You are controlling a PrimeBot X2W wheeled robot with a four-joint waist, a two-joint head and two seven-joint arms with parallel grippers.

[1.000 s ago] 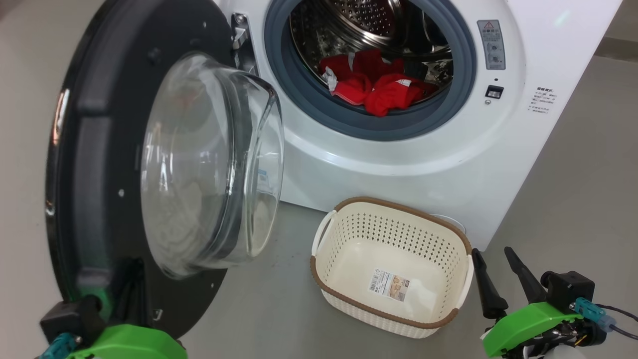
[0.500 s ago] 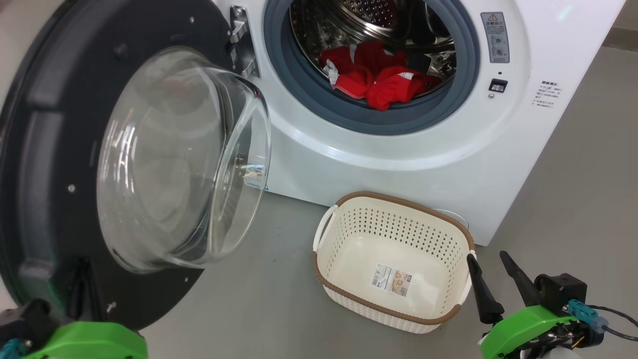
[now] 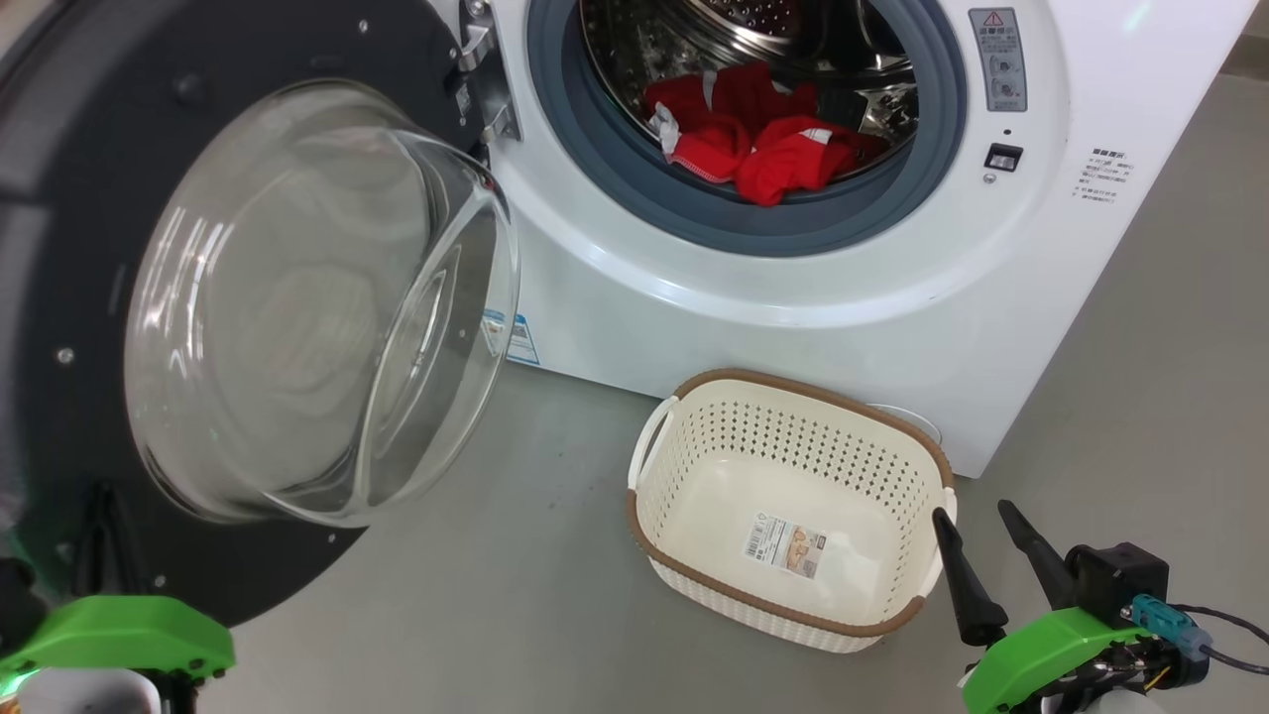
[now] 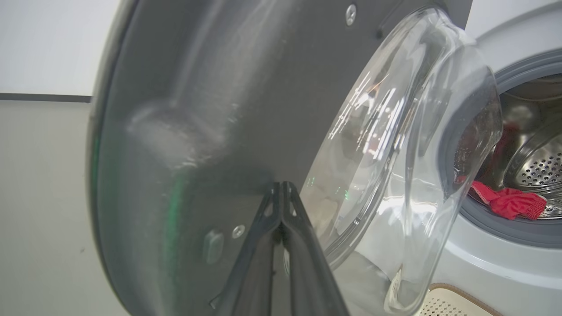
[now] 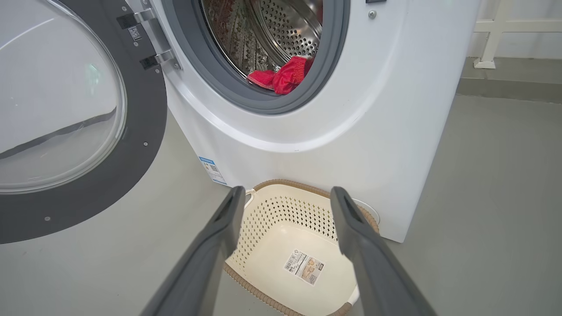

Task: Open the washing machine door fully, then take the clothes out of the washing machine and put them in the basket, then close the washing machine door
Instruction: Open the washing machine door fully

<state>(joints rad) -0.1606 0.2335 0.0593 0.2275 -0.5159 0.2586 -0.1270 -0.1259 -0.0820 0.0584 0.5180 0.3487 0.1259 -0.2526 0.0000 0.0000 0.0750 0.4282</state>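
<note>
The washing machine (image 3: 793,297) stands open, its door (image 3: 59,198) swung out to the left with the glass bowl (image 3: 317,297) facing me. Red clothes (image 3: 763,139) lie in the steel drum. The cream basket (image 3: 823,392) sits on the floor in front of the machine. My left gripper (image 4: 281,186) is shut, its tips against the door's dark inner face (image 4: 197,109) low beside the glass; its green mount (image 3: 119,630) is at the lower left. My right gripper (image 3: 974,514) hangs open just right of the basket, aimed over it (image 5: 285,193). The clothes (image 5: 285,74) show above it.
Grey floor surrounds the machine. A blue sticker (image 3: 520,337) sits on the machine's lower front and a round cover (image 3: 907,416) behind the basket. In the right wrist view a white post (image 5: 491,39) stands by the far wall at the right.
The door has swung further out to the left, with my shut left gripper moving left along with it. The head camera has shifted slightly. The right gripper has held still.
</note>
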